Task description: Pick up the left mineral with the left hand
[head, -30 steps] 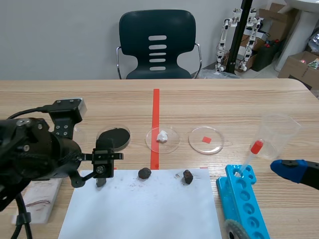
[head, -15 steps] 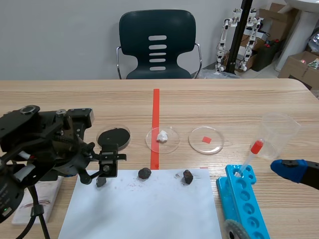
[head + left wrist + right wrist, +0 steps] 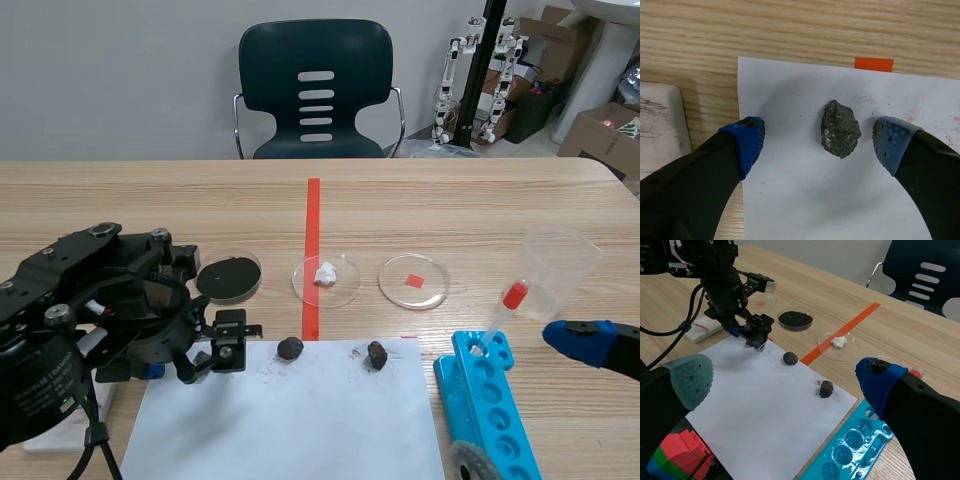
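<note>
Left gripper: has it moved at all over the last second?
Yes. The left gripper has lowered over the left mineral, which has stayed put.

We take this for a robotics lab: petri dishes (image 3: 414, 282), a blue tube rack (image 3: 487, 400) and a clear beaker (image 3: 560, 270) sit on the wooden tabletop (image 3: 450, 210), while small humanoid robots (image 3: 478, 80) and cardboard boxes (image 3: 600, 125) stand behind.

The scene view looks across the table (image 3: 450, 210); the left wrist view sits close above the shared paper (image 3: 805, 200).
</note>
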Tool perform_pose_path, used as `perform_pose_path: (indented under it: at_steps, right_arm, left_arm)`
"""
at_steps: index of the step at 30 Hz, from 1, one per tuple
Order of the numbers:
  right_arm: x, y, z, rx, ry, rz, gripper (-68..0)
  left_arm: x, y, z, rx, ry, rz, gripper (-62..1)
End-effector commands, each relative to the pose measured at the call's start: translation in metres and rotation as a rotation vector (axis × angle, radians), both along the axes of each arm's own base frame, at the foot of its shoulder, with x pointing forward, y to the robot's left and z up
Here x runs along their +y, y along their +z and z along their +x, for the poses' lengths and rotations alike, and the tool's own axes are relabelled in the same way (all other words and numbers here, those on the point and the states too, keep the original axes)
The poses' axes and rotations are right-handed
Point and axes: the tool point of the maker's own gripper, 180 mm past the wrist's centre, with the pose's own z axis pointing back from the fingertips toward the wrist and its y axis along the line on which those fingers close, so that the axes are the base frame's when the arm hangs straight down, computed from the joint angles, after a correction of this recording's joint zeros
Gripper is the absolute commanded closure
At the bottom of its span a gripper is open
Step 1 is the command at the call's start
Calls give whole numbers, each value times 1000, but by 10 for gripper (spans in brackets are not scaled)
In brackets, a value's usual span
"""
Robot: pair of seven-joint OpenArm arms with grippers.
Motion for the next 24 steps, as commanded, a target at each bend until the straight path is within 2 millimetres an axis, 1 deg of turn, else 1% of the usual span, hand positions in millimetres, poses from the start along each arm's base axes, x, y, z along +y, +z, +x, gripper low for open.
perform_pose_path:
  at_steps: [1, 7, 8, 11, 12, 16, 18, 21, 24]
  right_arm:
    - [3, 11, 4, -35, 3, 25, -591]
    - [3, 11, 4, -35, 3, 26, -591]
    - [3, 11, 4, -35, 3, 26, -591]
    - [3, 11, 4, -35, 3, 26, -591]
    - [3, 11, 4, -35, 3, 26, -591]
    - [3, 11, 4, -35, 3, 26, -591]
    - [3, 11, 4, -35, 3, 26, -591]
    - [3, 11, 4, -35, 3, 26, -591]
    - [3, 11, 4, -35, 3, 26, -591]
  left_arm:
    - [-4, 5, 8, -38, -4, -4, -460]
    - [-6, 5, 8, -39, -4, -5, -459]
    - [-6, 5, 8, -39, -4, -5, -437]
    - [-6, 5, 8, -39, -4, -5, -332]
    - [-6, 5, 8, -39, -4, -5, -310]
    - [-5, 5, 8, -39, -4, -5, -271]
    - [-5, 5, 8, -39, -4, -5, -233]
    - [-5, 5, 8, -39, -1, -4, -148]
    - [-5, 5, 8, -39, -1, -4, -99]
